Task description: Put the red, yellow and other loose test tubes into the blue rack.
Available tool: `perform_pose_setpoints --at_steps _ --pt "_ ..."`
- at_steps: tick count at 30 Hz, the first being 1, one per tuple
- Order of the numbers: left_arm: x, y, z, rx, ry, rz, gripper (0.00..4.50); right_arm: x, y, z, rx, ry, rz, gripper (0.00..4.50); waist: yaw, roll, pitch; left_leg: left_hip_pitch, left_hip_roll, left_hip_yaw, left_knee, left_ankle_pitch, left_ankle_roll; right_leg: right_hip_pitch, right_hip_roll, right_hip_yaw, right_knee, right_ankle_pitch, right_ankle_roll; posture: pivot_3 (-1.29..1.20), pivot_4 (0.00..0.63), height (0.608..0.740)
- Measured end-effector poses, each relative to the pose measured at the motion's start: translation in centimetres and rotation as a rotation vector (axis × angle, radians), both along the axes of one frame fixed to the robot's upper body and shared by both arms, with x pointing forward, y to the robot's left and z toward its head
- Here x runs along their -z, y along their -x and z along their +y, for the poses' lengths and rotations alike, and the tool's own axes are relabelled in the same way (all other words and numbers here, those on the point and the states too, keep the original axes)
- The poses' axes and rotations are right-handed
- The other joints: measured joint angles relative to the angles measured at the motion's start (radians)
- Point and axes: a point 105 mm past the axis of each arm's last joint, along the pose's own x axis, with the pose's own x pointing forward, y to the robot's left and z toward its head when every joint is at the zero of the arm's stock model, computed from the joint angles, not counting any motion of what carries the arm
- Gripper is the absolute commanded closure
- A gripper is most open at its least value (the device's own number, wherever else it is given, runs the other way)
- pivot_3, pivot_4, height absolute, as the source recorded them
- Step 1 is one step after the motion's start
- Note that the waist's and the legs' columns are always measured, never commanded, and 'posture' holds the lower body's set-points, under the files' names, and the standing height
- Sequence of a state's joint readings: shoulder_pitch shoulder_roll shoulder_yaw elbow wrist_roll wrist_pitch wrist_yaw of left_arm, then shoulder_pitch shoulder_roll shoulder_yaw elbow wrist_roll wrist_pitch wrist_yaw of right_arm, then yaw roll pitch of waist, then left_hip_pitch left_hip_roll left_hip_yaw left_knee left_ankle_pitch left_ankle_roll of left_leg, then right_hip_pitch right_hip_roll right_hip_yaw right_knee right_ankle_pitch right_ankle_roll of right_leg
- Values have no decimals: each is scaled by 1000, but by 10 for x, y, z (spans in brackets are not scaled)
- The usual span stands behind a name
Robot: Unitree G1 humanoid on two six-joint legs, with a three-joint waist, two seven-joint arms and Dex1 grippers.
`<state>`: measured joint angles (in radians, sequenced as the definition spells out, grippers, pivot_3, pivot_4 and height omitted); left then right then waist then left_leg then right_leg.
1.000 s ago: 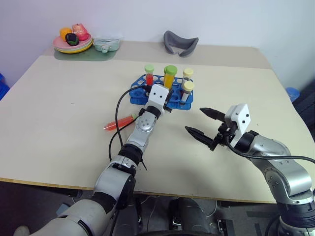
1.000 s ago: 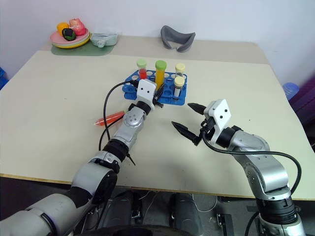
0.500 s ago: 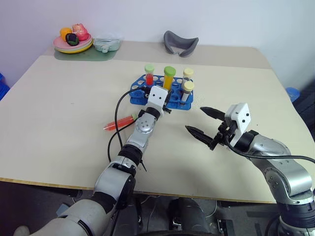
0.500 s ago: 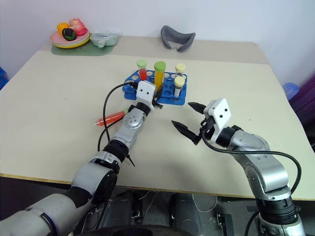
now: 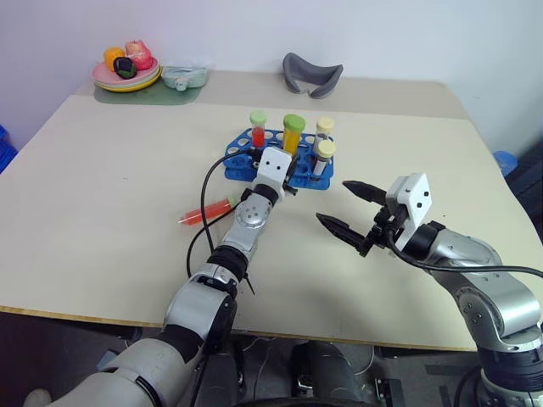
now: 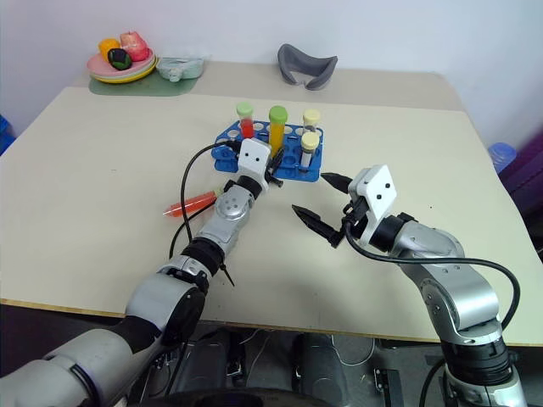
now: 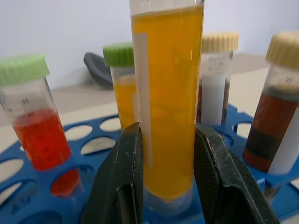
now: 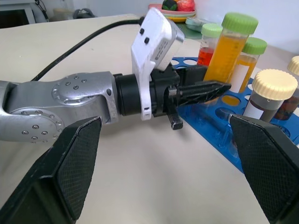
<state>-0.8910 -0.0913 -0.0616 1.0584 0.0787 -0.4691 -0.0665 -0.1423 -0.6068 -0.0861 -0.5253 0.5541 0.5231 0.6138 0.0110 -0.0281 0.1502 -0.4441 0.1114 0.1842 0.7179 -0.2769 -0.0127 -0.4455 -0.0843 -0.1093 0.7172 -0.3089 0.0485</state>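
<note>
Placing step; my left gripper point(image 7: 161, 186) clamps the yellow tube point(image 7: 167, 93), standing in the blue rack point(image 5: 242, 164); right gripper point(image 5: 344, 210) gapes empty; red tube point(image 5: 208, 211) lies in front of the rack; next, release.

Red tube point(image 7: 35, 126), standing in the blue rack point(image 7: 107, 140): tiny scale figures below the cap, too blurred to read.
Yellow tube point(image 7: 168, 93), next along the rack: blank white label strip.
Brown tube point(image 7: 275, 116), farther along the rack: faint marks, unreadable.
</note>
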Motion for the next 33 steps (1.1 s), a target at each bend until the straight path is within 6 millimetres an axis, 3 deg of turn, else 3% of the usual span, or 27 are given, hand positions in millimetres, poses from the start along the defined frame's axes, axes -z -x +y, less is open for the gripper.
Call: perform_pose_setpoints --at_steps 16,17,22,23,33 --pt "-1 0 1 -3 5 -3 3621 5 4 -2 -8 2 -2 53 -1 0 0 0 0 0 0 0 0 0 0 0 0 0 0 0 150 689" --pt "0 0 1 -2 8 -1 2616 5 4 -2 -8 2 -2 53 -1 0 0 0 0 0 0 0 0 0 0 0 0 0 0 0 150 689" --pt "0 0 2 -6 10 0 326 4 3 -1 -9 0 -8 53 -1 0 0 0 0 0 0 0 0 0 0 0 0 0 0 0 150 689" --pt "0 0 2 -6 10 0 98 4 3 -1 -9 -1 -9 53 0 0 0 0 0 0 0 0 0 0 0 0 0 0 0 0 150 689" --pt "-3 4 11 29 53 -8 98 5 2 -1 -2 -7 -7 53 -2 0 0 0 0 0 0 0 0 0 0 0 0 0 0 0 150 689"
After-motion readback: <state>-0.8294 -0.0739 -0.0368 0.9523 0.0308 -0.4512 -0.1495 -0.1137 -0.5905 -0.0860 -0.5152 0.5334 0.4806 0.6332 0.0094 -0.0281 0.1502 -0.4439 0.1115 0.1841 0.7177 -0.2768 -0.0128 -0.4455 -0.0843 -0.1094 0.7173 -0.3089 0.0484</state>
